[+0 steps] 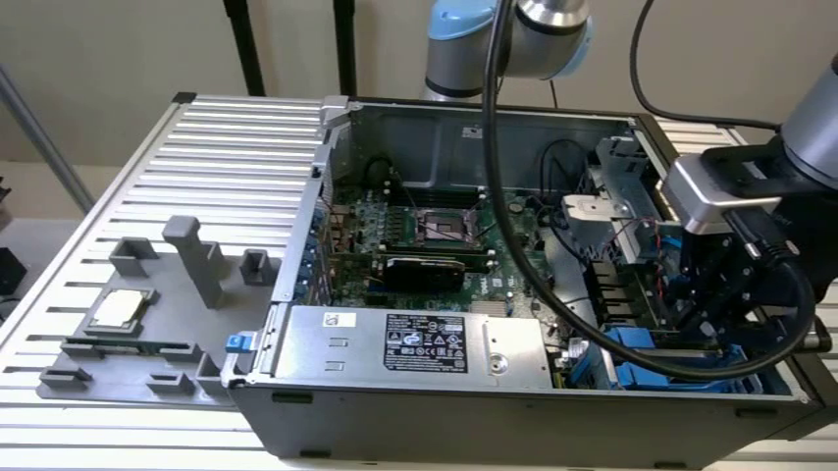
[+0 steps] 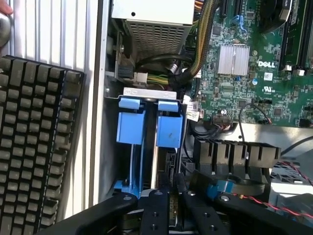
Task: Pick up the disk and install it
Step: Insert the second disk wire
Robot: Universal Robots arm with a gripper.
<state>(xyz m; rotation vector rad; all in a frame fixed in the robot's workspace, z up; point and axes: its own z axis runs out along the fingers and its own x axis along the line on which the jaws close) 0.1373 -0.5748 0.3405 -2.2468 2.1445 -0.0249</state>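
Note:
In the exterior view my black gripper [image 1: 701, 324] reaches down into the drive bay [image 1: 654, 343] at the front corner of the open computer case [image 1: 524, 412], on that view's right. From the wrist, the disk [image 2: 169, 131] stands edge-on in the bay, with a blue rail on its end and a thin silver side. My gripper [image 2: 172, 190] is shut on the disk, its fingers [image 2: 156, 208] pressed against both sides. A second blue carrier [image 2: 131, 126] sits in the neighbouring slot.
A large silver box with a black label [image 1: 419, 343] lies along the case front, beside the green motherboard [image 1: 433, 231]. Black cables [image 2: 161, 61] run near the bay. A small square chip [image 1: 118, 309] rests on a grey fixture. A black keyboard [image 2: 36, 147] lies outside the case wall.

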